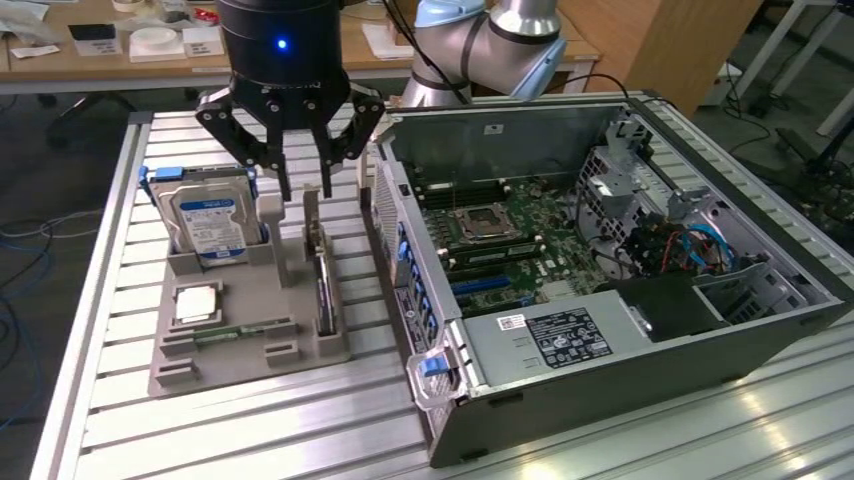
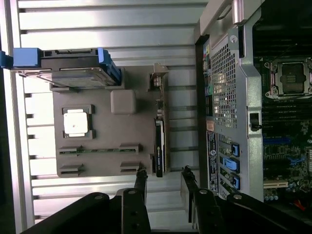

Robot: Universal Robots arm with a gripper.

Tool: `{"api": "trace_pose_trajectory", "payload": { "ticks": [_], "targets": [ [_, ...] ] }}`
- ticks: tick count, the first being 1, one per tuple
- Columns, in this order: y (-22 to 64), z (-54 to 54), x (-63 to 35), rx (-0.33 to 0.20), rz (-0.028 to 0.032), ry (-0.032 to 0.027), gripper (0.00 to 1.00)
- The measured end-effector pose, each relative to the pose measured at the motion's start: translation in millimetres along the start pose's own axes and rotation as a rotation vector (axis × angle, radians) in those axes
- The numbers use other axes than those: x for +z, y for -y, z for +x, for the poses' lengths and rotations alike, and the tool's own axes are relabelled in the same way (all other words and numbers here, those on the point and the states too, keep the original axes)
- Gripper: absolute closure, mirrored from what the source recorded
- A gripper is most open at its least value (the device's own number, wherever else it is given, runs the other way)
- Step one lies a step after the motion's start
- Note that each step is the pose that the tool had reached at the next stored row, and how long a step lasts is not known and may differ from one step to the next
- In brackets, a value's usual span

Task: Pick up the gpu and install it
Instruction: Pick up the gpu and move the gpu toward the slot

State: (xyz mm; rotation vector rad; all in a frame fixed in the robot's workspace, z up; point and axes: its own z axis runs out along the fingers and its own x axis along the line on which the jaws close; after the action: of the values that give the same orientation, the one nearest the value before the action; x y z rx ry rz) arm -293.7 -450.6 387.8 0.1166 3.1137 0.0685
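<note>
The gpu [image 1: 320,265] stands on edge in a slot of the grey holder [image 1: 274,345], a thin dark card with its silver bracket at the far end. In the wrist view the gpu [image 2: 159,144] runs along the holder's [image 2: 112,134] edge nearest the computer case. My gripper [image 1: 306,190] hangs well above the card, open, its black fingers [image 1: 283,185] apart with nothing held. Seen from the wrist, the gripper [image 2: 164,178] straddles the line of the card, one finger on each side of its near end.
A hard drive [image 1: 207,215] with a blue label, a square processor [image 1: 196,302] and a narrow memory stick [image 1: 240,330] also sit in the holder. The open computer case [image 1: 627,330] lies at the exterior view's right, motherboard [image 1: 507,230] exposed. A slatted metal table [image 1: 267,420] carries everything.
</note>
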Motion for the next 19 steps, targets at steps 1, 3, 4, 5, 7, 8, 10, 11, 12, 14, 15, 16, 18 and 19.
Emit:
{"api": "trace_pose_trajectory", "payload": {
  "ticks": [1,3,4,5,7,8,10,11,12,14,15,16,18,19],
  "targets": [
    [0.0,0.0,0.0,0.000,-0.0002,-0.0001,0.58],
    [0.1,0.1,1.7,0.000,-0.0043,-0.0002,0.58],
    [0.2,0.0,2.9,0.000,-0.0077,-0.0005,0.58],
    [0.2,0.1,4.3,0.000,-0.0107,-0.0008,0.58],
    [0.3,0.3,8.0,0.000,-0.0139,-0.0010,0.58],
    [0.4,0.3,9.8,0.001,-0.0148,-0.0011,0.58],
    [0.6,0.3,13.4,0.001,-0.0159,-0.0011,0.58],
    [0.7,0.4,15.1,0.001,-0.0166,-0.0013,0.58],
    [0.8,0.4,17.0,0.000,-0.0178,-0.0013,0.58],
    [0.9,0.5,20.6,0.001,-0.0198,-0.0015,0.58],
    [1.0,0.6,22.4,0.001,-0.0205,-0.0016,0.58],
    [1.1,0.6,24.2,0.001,-0.0214,-0.0016,0.58],
    [1.2,0.7,27.8,0.001,-0.0231,-0.0018,0.58],
    [1.3,0.7,29.8,0.001,-0.0240,-0.0018,0.58]
  ]
}}
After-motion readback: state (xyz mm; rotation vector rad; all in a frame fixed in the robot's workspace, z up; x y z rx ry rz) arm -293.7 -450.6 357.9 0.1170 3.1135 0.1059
